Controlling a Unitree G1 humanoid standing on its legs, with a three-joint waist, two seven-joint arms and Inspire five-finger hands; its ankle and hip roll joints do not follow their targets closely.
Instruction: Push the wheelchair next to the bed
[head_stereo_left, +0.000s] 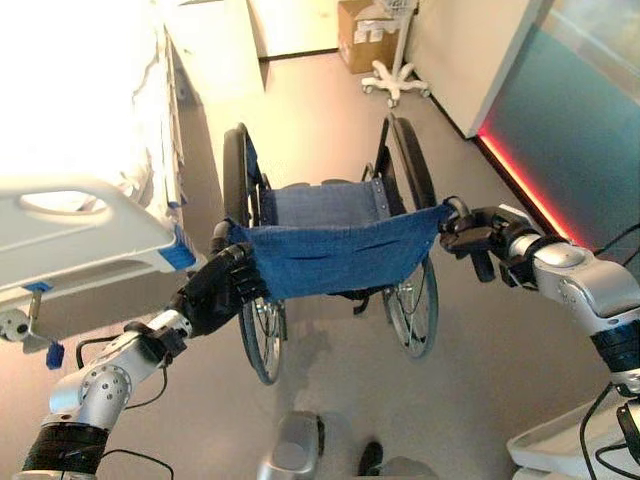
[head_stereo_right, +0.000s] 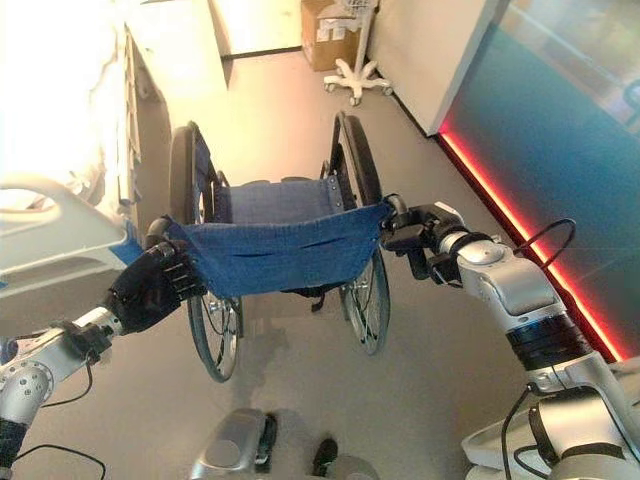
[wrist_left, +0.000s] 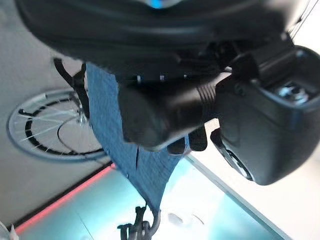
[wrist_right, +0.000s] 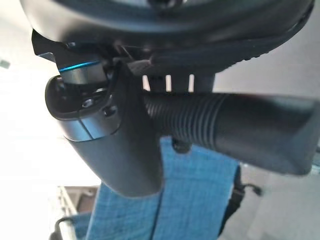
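Note:
A wheelchair (head_stereo_left: 330, 255) with a blue cloth seat and back stands in front of me, facing away, its big wheels on the grey floor. My left hand (head_stereo_left: 215, 290) is curled round the left push handle (wrist_left: 165, 112). My right hand (head_stereo_left: 475, 237) is curled round the ribbed right push handle (wrist_right: 200, 122). The bed (head_stereo_left: 85, 150), white and brightly lit, runs along the left side, and its grey footboard (head_stereo_left: 80, 235) reaches close to the wheelchair's left wheel (head_stereo_left: 237, 175).
A teal wall with a red light strip (head_stereo_left: 525, 190) lines the right side. A white wheeled stand (head_stereo_left: 395, 75) and a cardboard box (head_stereo_left: 365, 35) are at the far end. A white tray edge (head_stereo_left: 560, 445) sits at the lower right.

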